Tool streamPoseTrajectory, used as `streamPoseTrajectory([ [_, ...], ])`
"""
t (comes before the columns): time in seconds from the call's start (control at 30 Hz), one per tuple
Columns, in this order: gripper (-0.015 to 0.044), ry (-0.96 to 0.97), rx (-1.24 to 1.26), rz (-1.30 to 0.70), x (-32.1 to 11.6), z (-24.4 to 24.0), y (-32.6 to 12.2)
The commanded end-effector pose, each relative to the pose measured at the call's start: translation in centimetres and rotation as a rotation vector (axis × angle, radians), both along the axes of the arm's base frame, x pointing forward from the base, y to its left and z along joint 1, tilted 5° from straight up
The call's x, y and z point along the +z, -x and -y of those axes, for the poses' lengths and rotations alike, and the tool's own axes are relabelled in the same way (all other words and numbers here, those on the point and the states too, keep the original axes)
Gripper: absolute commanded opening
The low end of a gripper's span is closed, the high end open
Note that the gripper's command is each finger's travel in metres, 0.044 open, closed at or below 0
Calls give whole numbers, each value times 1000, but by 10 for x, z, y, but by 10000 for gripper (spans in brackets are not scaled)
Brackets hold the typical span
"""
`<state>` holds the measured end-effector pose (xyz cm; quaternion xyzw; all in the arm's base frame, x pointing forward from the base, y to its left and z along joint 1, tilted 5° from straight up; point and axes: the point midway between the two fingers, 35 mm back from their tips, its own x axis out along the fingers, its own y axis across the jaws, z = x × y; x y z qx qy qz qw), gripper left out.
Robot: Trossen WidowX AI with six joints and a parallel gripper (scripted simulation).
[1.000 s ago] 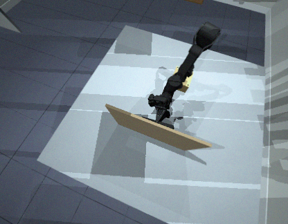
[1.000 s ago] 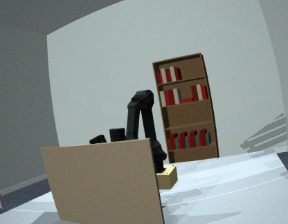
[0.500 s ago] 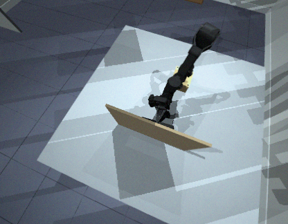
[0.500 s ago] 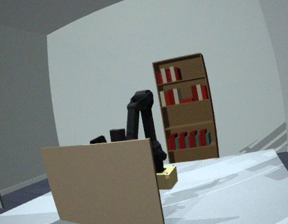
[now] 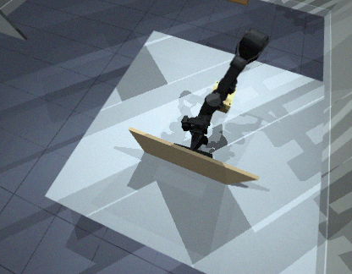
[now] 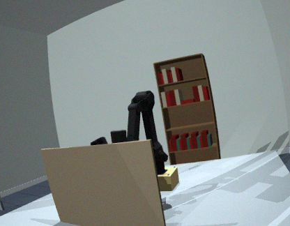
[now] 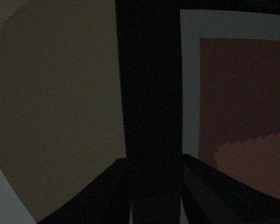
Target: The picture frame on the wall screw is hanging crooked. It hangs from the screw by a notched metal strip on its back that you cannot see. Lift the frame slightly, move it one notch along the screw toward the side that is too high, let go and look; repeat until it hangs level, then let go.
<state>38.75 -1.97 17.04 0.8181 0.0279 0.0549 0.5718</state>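
Note:
The picture frame (image 5: 208, 155) (image 7: 150, 75) is black, with a pale border and a dark red picture. In the top view only a thin dark strip of it shows on the arm's side of the tan panel. In the wrist view its side bar runs upright between the fingers. My gripper (image 5: 194, 148) (image 7: 153, 165) is shut on this bar. The tan upright panel (image 5: 171, 158) (image 6: 102, 181) (image 7: 56, 100) stands in front of the frame and hides frame and fingers in the exterior view. The screw and the notched strip are hidden. I cannot tell how level the frame hangs.
The black arm (image 5: 213, 101) (image 6: 134, 120) reaches from its yellow base block (image 5: 230, 99) (image 6: 170, 179) to the panel. The panel stands on a pale table top (image 5: 120, 220) (image 6: 203, 195). A bookcase (image 6: 189, 116) stands by the far wall.

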Motion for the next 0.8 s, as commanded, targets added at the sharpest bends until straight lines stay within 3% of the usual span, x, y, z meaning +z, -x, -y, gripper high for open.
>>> streamPoseTrajectory([
  [0.0, 0, 5, 0, 1, 0, 0, 0],
  [0.77, 0, 140, -11, 15, -3, -4, 0],
])
